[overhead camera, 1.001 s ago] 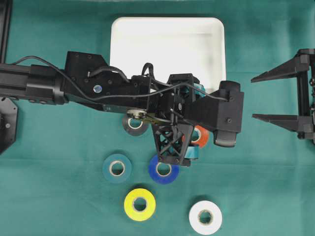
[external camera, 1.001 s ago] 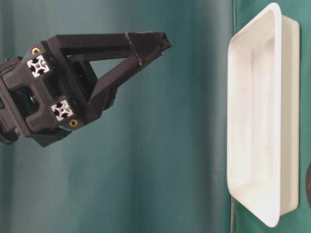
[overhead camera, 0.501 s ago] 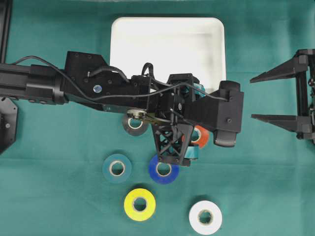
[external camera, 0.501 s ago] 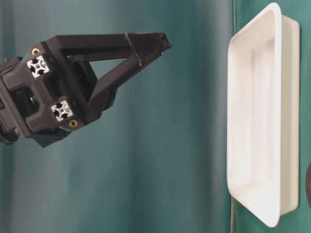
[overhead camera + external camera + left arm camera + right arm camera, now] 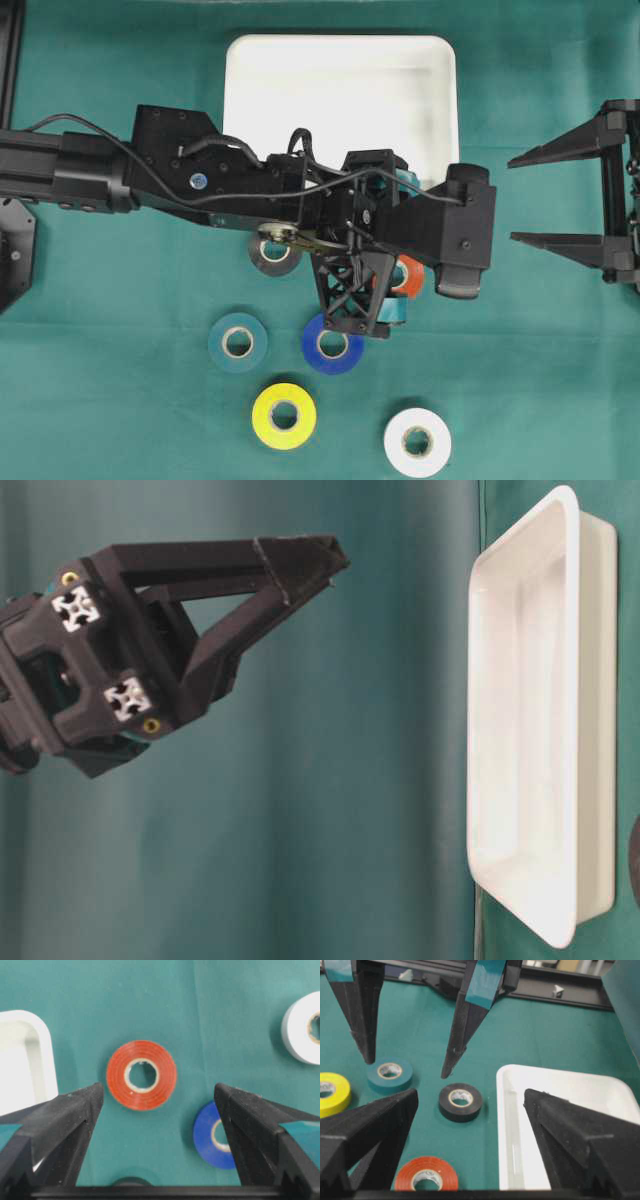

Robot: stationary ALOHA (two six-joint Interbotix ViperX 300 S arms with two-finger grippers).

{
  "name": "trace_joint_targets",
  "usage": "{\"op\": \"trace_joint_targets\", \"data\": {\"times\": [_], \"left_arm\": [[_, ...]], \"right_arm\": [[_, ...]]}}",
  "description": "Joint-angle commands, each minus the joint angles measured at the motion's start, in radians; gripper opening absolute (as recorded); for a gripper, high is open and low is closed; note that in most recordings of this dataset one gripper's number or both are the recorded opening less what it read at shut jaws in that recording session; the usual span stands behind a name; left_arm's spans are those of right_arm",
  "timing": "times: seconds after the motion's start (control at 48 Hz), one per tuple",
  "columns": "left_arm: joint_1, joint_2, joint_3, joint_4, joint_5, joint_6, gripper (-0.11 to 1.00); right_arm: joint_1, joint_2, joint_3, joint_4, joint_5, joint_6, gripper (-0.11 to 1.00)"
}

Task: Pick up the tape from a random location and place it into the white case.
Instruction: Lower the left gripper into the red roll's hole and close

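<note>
Nothing has visibly shifted: your left gripper (image 5: pixel 159 1105) hovers wide over the red tape (image 5: pixel 141 1081). Your right gripper (image 5: pixel 545 197) idles wide at 3 o'clock of the case (image 5: pixel 340 60).

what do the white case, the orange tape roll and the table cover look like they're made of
The white case: looks like smooth moulded plastic, going by the soft sheen, rounded corners and one-piece raised rim.
The orange tape roll: likely glossy vinyl tape, with fine wound rings showing on its face, around a pale core that may be cardboard.
The table cover: seems matte green cloth, with faint creases and no glare.
</note>
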Motion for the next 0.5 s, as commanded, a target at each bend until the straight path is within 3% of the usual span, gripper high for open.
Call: {"op": "trace_joint_targets", "data": {"times": [0.0, 0.48], "left_arm": [[-0.002, -0.002, -0.005, 0.003, -0.025, 0.002, 0.99], [-0.02, 0.057, 0.092, 0.003, -0.193, -0.021, 0.99]], "right_arm": [[0.0, 0.005, -0.029, -0.002, -0.003, 0.0, 0.91], [0.0, 0.015, -0.026, -0.002, -0.003, 0.0, 0.91]]}}
